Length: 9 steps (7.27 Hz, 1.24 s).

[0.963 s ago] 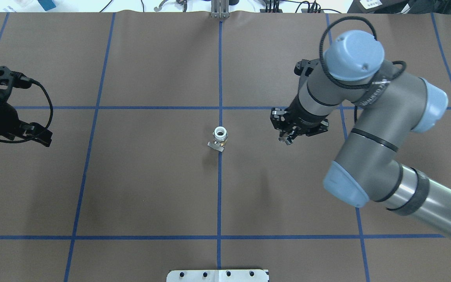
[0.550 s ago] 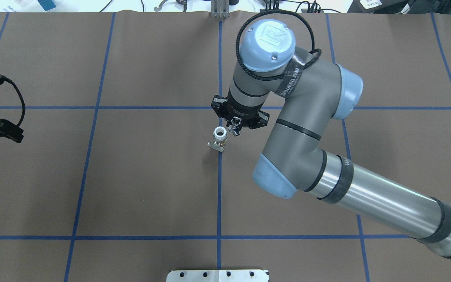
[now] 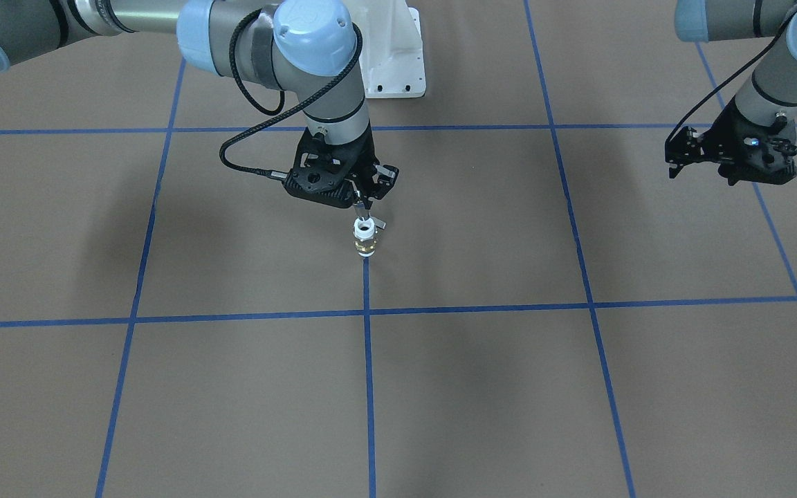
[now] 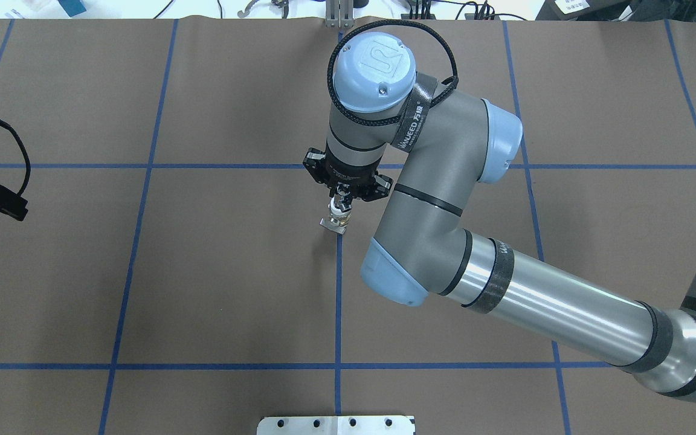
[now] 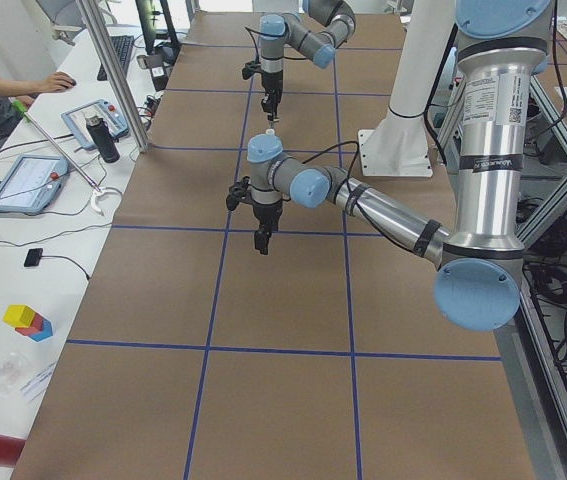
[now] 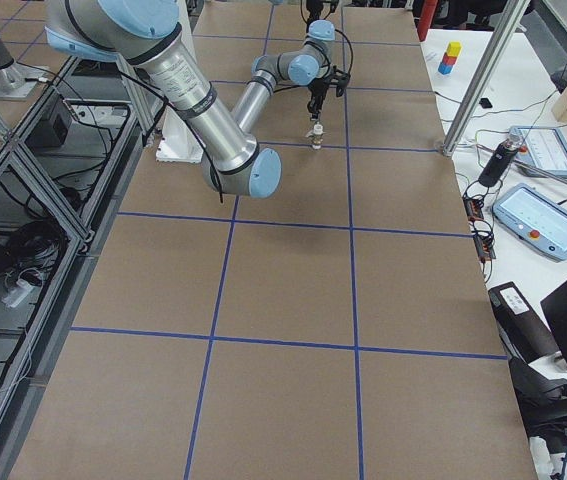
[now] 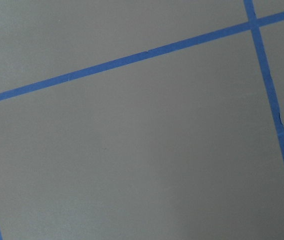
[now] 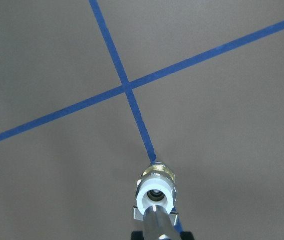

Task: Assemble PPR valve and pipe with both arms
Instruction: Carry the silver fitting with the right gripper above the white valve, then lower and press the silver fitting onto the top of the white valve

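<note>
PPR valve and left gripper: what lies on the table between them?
Front-facing view: between PPR valve and left gripper, only bare table and one blue tape line.

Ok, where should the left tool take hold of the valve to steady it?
I'd grip the valve by its brass middle band, coming in level from the robot's left: it stands upright, the right tool holds the pipe over its top socket, and its lever juts toward the robot's base.
</note>
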{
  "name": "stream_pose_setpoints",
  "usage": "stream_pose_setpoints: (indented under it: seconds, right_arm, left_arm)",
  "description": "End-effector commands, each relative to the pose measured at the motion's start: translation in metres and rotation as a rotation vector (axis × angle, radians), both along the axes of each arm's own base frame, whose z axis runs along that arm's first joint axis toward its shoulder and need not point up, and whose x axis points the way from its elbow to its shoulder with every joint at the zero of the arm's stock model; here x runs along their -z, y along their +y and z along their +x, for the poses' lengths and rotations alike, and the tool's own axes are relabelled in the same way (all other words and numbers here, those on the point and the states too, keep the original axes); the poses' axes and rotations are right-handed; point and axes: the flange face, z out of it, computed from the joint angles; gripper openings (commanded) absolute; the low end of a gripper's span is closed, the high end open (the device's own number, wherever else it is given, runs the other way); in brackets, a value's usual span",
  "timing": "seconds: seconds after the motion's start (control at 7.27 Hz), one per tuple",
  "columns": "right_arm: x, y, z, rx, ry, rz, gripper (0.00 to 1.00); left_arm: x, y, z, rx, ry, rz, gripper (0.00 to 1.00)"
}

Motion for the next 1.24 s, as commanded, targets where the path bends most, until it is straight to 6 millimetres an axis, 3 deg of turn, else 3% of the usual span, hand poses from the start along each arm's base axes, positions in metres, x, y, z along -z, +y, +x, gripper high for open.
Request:
stream_pose_setpoints:
  seconds: [0.0, 1.1]
  right_arm:
    - [-0.0021, 0.0022, -0.0036, -0.005, 0.003, -0.012, 0.0]
    - [-0.0094, -0.0047, -0.013, -0.007, 0.012, -0.01, 0.0]
  left_arm:
    - [0.0003, 0.0003, -0.0002, -0.002, 0.0, 0.002, 1.0]
    - [-0.0004, -0.0004, 0.0002, 0.0, 0.0, 0.0, 1.0]
